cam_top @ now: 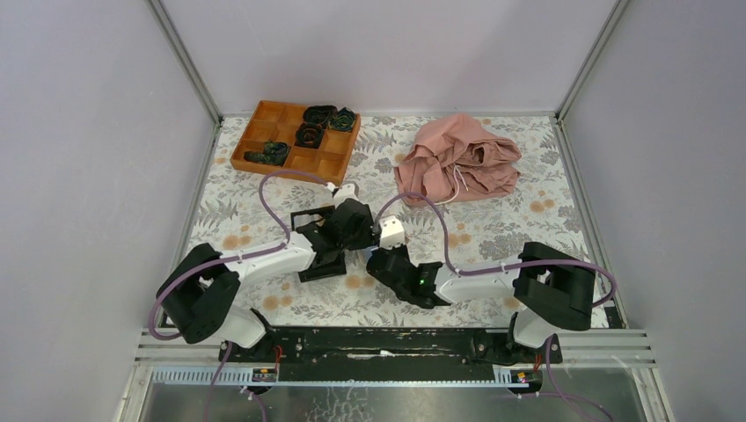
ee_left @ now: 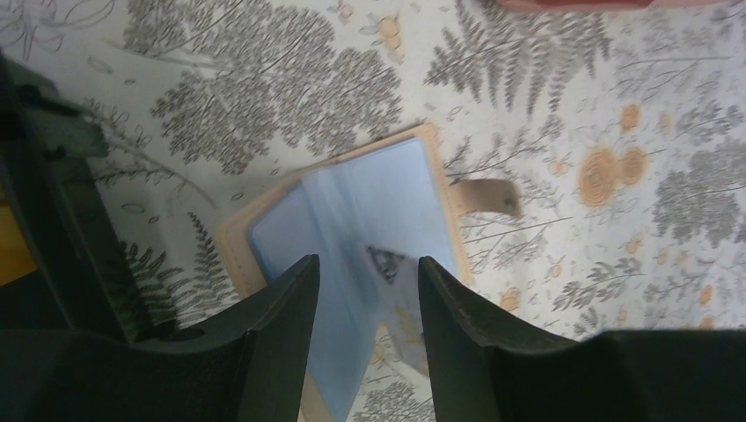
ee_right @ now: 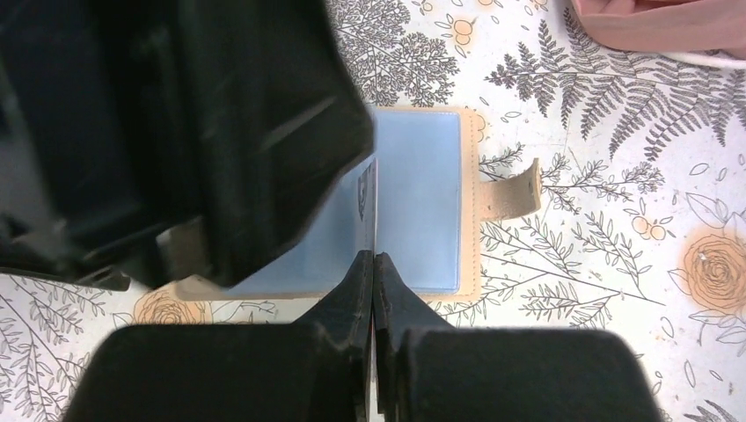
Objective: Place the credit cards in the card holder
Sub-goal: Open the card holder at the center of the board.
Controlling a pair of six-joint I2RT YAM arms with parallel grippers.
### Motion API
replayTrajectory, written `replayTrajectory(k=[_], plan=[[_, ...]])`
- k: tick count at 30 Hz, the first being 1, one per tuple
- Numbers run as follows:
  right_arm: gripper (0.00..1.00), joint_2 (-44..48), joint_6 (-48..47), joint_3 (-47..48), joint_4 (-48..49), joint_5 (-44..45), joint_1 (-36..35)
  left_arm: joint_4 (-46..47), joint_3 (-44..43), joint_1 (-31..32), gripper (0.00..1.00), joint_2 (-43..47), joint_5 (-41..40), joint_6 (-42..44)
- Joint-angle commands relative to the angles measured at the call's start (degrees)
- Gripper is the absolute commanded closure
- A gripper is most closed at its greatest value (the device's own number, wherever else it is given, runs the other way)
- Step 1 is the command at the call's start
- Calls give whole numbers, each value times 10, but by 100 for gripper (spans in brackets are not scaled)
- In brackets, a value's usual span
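Card holder [ee_right: 420, 198] lies open and flat on the flowered counter [ee_left: 264, 79], pale blue sleeves facing up, its tan strap sticking out from one side. You have one credit card [ee_left: 388, 264] raised on edge over the centre fold. From the right wrist it shows only as a thin line running back to the right gripper [ee_right: 374, 264], whose jaws are pressed together, apparently pinching that card. Your left gripper [ee_left: 367, 261] hovers over the same spot with jaws about half wide, straddling the card with blue showing beside it, so it does not seem to grip anything. No other cards can be made out. You look to be at the insertion step. Next you need the card's leading edge lined up with a sleeve mouth, then a shallow slide in, with the left gripper steadying the holder so that it does not skid
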State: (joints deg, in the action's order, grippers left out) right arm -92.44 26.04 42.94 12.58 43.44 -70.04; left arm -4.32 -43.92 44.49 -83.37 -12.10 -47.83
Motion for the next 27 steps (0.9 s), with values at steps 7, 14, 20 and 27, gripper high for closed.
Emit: replayTrajectory(k=[7,14,20,27], plan=[[100,13,39,-33,3,-37,46,-53,36,16,47,34,-25,-14],[100,-4,48,-37,5,-36,58,-52,49,23,48,44,-27,-20],[100,4,51,-50,0,-36,82,-49,45,29,47,28,-27,-17],[100,26,49,-65,-10,-36,115,-41,45,35,47,8,-31,-15]])
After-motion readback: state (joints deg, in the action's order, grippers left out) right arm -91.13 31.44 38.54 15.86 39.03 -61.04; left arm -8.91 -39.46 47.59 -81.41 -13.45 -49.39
